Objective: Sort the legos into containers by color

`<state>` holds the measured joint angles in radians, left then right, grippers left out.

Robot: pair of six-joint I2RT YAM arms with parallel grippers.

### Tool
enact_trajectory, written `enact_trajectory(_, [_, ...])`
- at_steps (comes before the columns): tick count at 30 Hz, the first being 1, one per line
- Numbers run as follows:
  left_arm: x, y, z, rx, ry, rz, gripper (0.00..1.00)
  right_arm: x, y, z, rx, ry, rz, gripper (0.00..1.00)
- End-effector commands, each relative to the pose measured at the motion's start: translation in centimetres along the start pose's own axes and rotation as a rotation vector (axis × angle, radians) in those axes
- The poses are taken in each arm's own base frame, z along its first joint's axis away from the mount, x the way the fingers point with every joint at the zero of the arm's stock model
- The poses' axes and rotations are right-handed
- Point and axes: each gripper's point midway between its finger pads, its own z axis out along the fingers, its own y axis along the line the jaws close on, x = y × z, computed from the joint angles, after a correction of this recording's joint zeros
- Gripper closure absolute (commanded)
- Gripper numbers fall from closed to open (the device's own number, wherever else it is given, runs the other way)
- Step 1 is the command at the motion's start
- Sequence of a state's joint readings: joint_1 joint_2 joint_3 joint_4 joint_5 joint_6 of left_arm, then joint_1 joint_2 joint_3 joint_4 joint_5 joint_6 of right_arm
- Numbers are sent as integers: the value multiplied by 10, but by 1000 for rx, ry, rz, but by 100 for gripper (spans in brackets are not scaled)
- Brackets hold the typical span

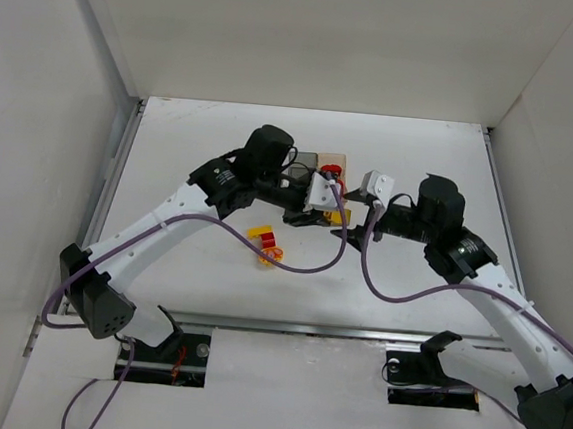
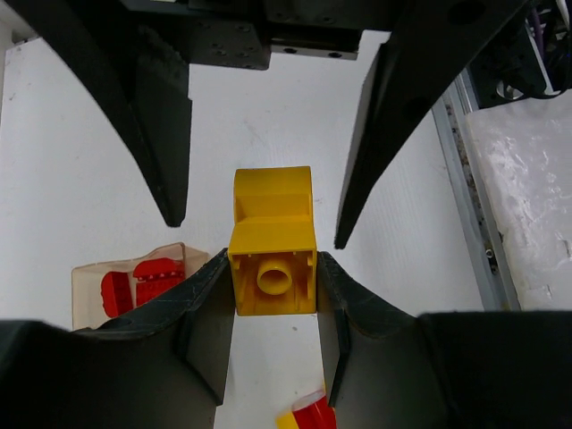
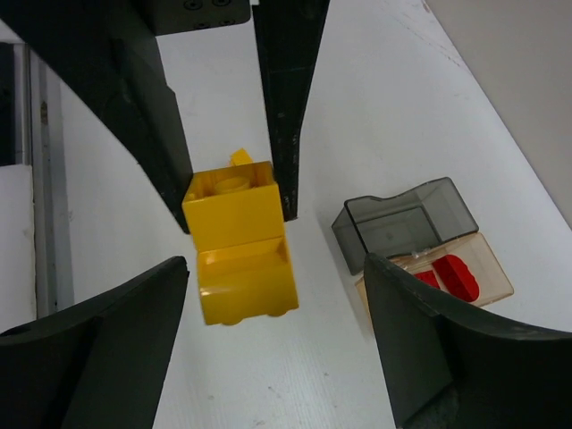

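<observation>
Surface: white table (image 1: 222,149), boxed in by white walls (image 1: 332,38).
Bins: grey bin (image 3: 407,219) joined to tan bin (image 3: 492,268); red legos (image 3: 451,273) lie in the tan one.
Left gripper (image 2: 273,290): closed on a yellow lego (image 2: 273,241), near the bins.
Right gripper (image 3: 275,264): jaws wide apart either side of that lego, gripping nothing.
Loose legos (image 1: 265,243): red and yellow, on the table, on the arm-base side of the bins.

Two bins (image 3: 393,219), one large yellow block (image 3: 241,268)
</observation>
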<state>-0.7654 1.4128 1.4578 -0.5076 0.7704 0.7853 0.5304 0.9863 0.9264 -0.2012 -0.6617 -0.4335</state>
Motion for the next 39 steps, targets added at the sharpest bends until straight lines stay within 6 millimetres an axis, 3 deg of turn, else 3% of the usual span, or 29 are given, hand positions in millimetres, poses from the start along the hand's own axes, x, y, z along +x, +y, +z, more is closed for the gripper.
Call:
enact_trajectory(1, [-26,-8,-9,33,-64,72,100,-39,-8,0,1,-89,-102,17])
enact_trajectory(5, [-24,-7,-9,28,-51,66,100,-43,-9,-1,4,-96,-108,22])
enact_trajectory(12, [-25,-7,-7,37,-57,65,100,-41,-8,1,-8,-93,-94,48])
enact_trajectory(14, [-25,-7,-7,37,-57,65,100,-41,-7,1,-9,-93,-81,68])
enact_trajectory(15, [-25,-7,-7,37,-57,65,100,-38,-6,4,-21,-87,-74,88])
enact_trajectory(16, [-25,-7,-7,37,-57,65,100,-43,-7,3,-18,-96,-57,98])
enact_trajectory(21, [-23,-4,-8,23,-45,65,100,-41,-7,7,-24,-88,-6,100])
enact_trajectory(30, [-27,-2,-19,-25,-29,91,100,55,-14,9,108,160,88,100])
enact_trajectory(36, [-28,1,-23,-45,-21,106,100,81,-20,9,154,240,116,100])
enact_trajectory(39, [-23,3,-24,-60,1,100,100,79,-22,10,161,229,121,100])
